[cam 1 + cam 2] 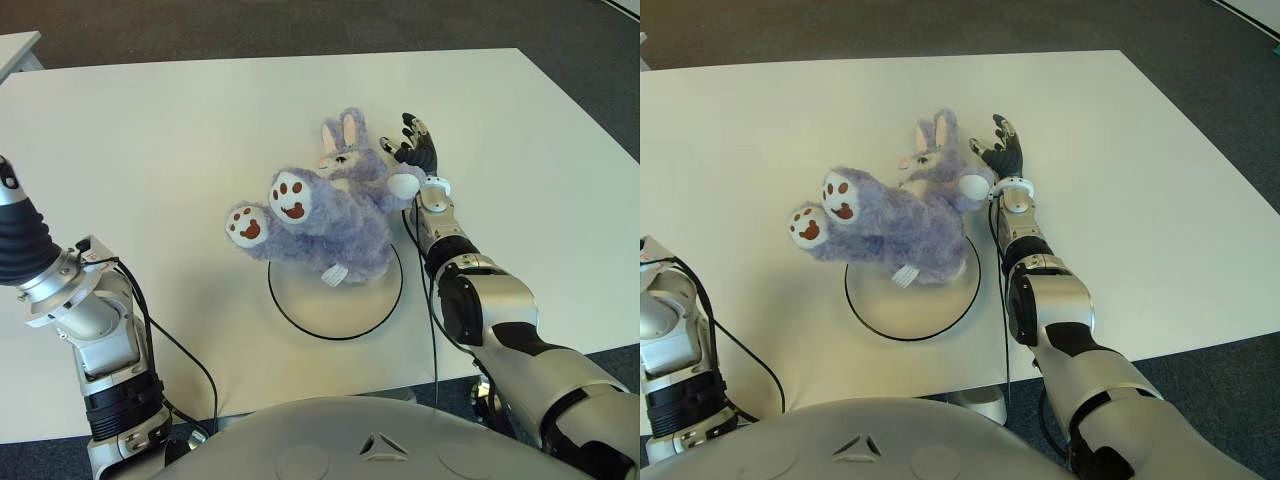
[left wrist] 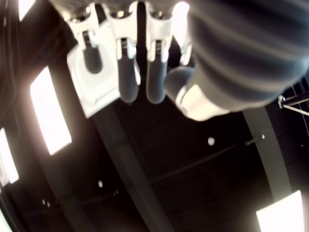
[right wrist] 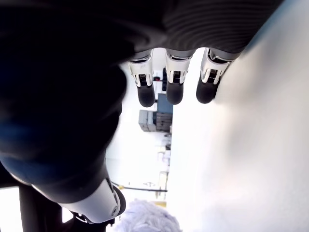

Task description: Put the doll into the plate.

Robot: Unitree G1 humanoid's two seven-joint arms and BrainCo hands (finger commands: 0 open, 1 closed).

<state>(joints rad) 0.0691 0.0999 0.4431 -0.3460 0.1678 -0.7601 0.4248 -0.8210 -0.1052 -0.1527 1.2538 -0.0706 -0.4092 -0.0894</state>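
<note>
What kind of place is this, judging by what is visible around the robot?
Probably a lab or office-like test room. A plain white table stands on dark carpet, and the left wrist view shows a dark ceiling with rectangular light panels. On the table are only a purple plush rabbit and a plate.

The fluffy lavender-purple plush rabbit doll lies on its back across the far part of the flat white round plate with a thin black rim. Its two white-soled feet with reddish-brown paw marks are raised and point toward the plate's left side, overhanging the rim there. Its head, with pink-lined upright ears, lies beyond the plate's far rim, over the white desk. A small white tag hangs from its body above the plate's middle. The near half of the plate is bare.
</note>
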